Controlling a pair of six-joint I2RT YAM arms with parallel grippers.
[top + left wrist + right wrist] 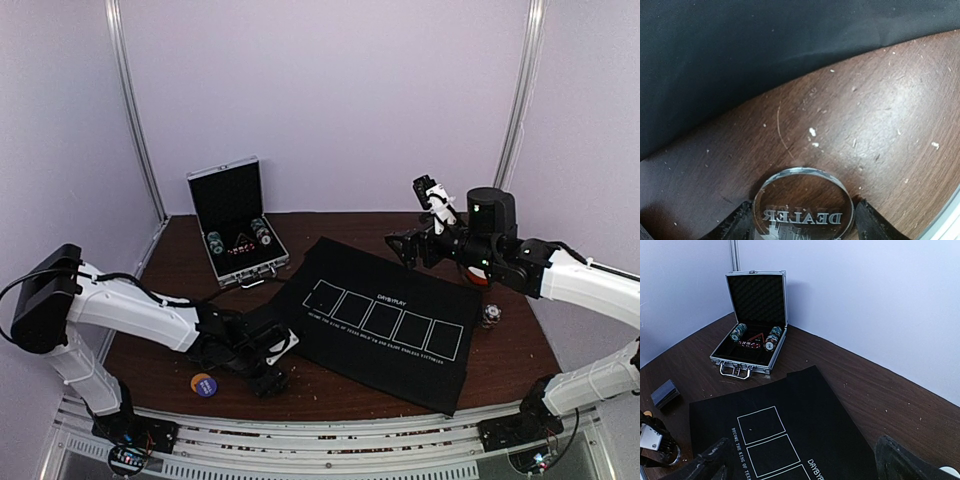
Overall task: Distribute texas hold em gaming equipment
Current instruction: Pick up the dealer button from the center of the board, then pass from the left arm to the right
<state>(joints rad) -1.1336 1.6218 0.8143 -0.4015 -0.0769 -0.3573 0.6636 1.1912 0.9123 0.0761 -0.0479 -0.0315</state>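
Observation:
A clear round button marked DEALER (802, 195) lies on the brown table just off the black mat's edge. My left gripper (802, 220) is low over it, one dark finger against each side of its rim, shut on it; from above that gripper (272, 380) sits near the table's front edge. An orange-rimmed round button (203, 384) lies to its left. A blue-grey card deck (665, 392) rests beside the mat's left corner. Striped chip stacks (772, 337) stand in the open metal case (237, 235). My right gripper (402, 247) hovers open and empty above the mat's far corner.
The black mat (385, 320) with white rectangles covers the table's middle and right. The open case's lid (757, 292) stands upright at the back left near the wall. A small whitish round item (489, 317) sits off the mat's right edge. Walls close in behind and at both sides.

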